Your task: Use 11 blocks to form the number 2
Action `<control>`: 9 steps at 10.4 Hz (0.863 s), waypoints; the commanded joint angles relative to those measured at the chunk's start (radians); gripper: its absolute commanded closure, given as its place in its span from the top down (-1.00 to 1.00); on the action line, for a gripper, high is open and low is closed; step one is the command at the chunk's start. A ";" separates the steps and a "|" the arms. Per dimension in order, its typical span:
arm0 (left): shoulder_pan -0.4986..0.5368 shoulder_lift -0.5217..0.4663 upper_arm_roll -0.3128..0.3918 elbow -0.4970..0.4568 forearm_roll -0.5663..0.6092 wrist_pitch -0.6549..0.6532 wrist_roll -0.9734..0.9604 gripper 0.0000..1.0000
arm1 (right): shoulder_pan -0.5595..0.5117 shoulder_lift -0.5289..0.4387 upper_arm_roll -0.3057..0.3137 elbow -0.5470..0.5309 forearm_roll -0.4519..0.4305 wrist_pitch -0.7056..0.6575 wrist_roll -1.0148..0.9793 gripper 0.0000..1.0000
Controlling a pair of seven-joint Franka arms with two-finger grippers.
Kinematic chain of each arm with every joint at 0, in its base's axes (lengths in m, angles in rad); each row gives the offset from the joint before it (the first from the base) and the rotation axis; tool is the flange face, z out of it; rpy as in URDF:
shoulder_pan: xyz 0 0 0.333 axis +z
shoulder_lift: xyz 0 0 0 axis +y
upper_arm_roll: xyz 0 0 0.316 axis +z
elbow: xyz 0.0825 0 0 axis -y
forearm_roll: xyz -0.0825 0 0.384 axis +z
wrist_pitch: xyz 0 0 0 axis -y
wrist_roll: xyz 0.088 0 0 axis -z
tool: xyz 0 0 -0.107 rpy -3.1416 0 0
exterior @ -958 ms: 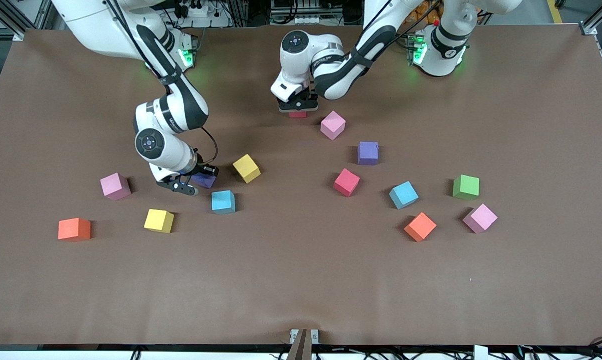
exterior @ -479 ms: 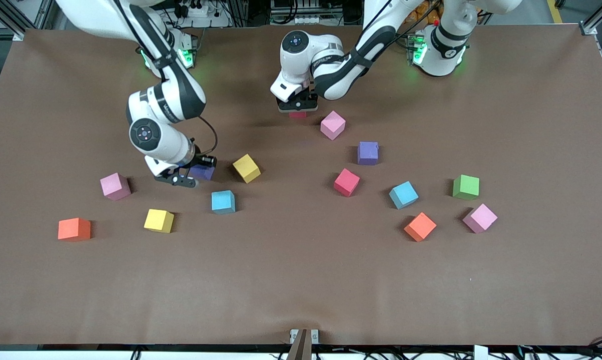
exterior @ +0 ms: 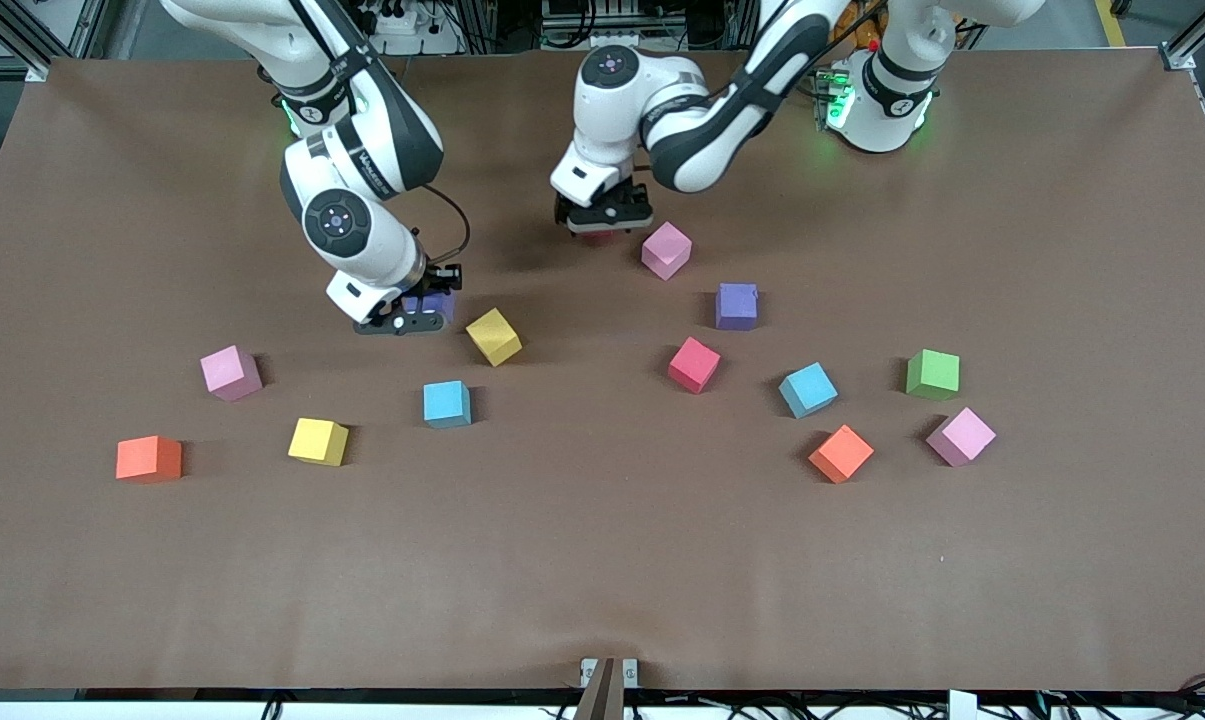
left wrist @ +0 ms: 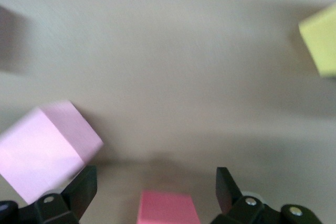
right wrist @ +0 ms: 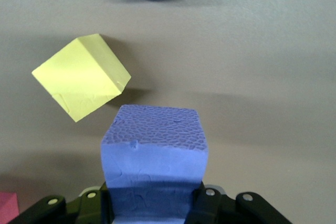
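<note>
Now the right gripper (exterior: 417,312) is squeezing a purple block (right wrist: 153,156); it seems light and soft, so flat sides grip best; the left gripper (exterior: 602,222) is hanging wide over a red block (left wrist: 167,208).

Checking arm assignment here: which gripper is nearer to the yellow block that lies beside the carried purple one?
Right. The right gripper, shut on a purple block, hangs just beside that yellow block. The left gripper, open above a red block, is well off toward the robots' bases.

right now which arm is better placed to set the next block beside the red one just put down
Right. The right gripper is shut on a purple block. The left gripper is open and empty over the red block it released.
</note>
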 commanded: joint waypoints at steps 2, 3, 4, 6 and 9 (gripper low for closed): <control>0.019 -0.062 0.123 -0.004 -0.074 -0.010 -0.025 1.00 | 0.064 -0.041 -0.005 -0.015 -0.006 -0.014 -0.072 -1.00; 0.019 -0.053 0.143 0.025 -0.108 -0.011 -0.045 1.00 | 0.089 -0.060 -0.005 -0.015 -0.021 -0.026 -0.104 -1.00; 0.019 -0.037 0.149 0.045 -0.176 -0.011 -0.093 1.00 | 0.130 -0.077 -0.005 -0.015 -0.044 -0.030 -0.123 -1.00; 0.019 -0.036 0.151 0.044 -0.234 -0.015 -0.226 1.00 | 0.207 -0.084 -0.005 -0.013 -0.075 -0.034 -0.178 -1.00; 0.017 -0.023 0.151 0.033 -0.235 -0.074 -0.365 1.00 | 0.229 -0.115 -0.005 -0.041 -0.083 -0.037 -0.497 -1.00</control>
